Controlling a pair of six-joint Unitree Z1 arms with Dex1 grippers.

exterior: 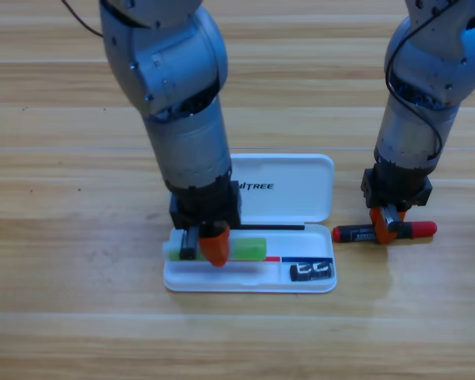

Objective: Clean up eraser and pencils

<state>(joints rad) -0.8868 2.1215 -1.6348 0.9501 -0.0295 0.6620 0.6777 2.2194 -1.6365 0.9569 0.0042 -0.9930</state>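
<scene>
Left gripper point(206, 244) clamps green pencil point(249, 248) above case point(301, 190); eraser point(311, 271) in case's right compartment. Right gripper point(385, 226) closed around red pencil point(384, 232) lying on table point(63, 237) just right of case.

My left arm comes down from the top edge, wrist near vertical, and its tool point(206, 244) points straight down in the left half of the frame. My right arm drops from the upper right corner, its tool point(386, 226) also pointing down, orange jaws closed on the red pencil point(416, 230).
</scene>
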